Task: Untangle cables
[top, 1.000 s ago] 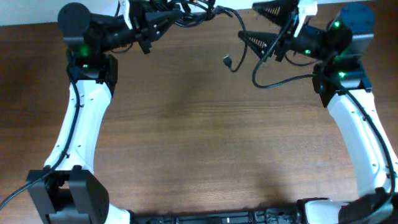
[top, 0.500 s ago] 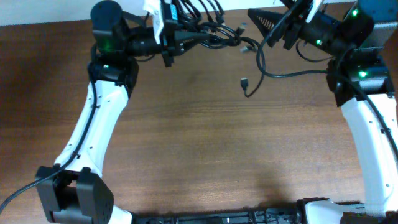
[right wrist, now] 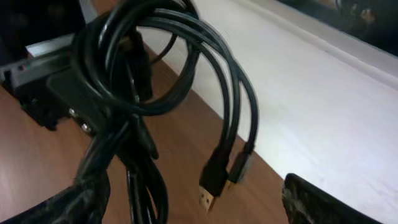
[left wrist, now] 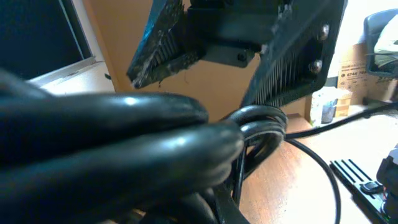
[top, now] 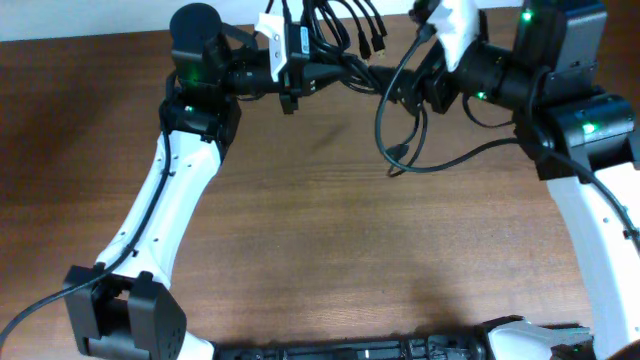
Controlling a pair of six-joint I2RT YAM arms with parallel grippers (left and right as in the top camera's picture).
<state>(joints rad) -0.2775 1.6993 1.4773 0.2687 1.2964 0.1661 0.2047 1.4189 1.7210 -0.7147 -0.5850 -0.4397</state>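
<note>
obs: cables [top: 340,35] are bunched at the far edge of the tabletop [top: 300,230], between the two arms and lifted off the wood. left gripper [top: 290,62] reaches in from the left along that far edge, jaws clenched on the cables. in the left wrist view its ribbed fingers [left wrist: 292,56] stand over a tight bend of several glossy black strands (too near the lens and too blurred to count). several plug ends [top: 372,42] fan out from the bunch toward the far edge in the overhead view. right gripper [top: 418,85] sits just right of the bunch, jaws released and spread wide. in the right wrist view a loop of the cables hangs in the gap between its two pads [right wrist: 81,199]. the strands run down just beside the pad at the lower left of that view; cannot tell whether they touch it. the other pad is well apart from them. two plugs dangle side by side from the loop, one with a gold-coloured tip. overhead, one long strand [top: 383,120] drops out of the bunch and curves down over the tabletop. it ends in a small plug [top: 397,153] near the middle of the far half. the right arm's own cable sweeps right from there, passing over the top of the arm. the strands at the far edge cross and wrap one another, still a single knot-like clump.
</note>
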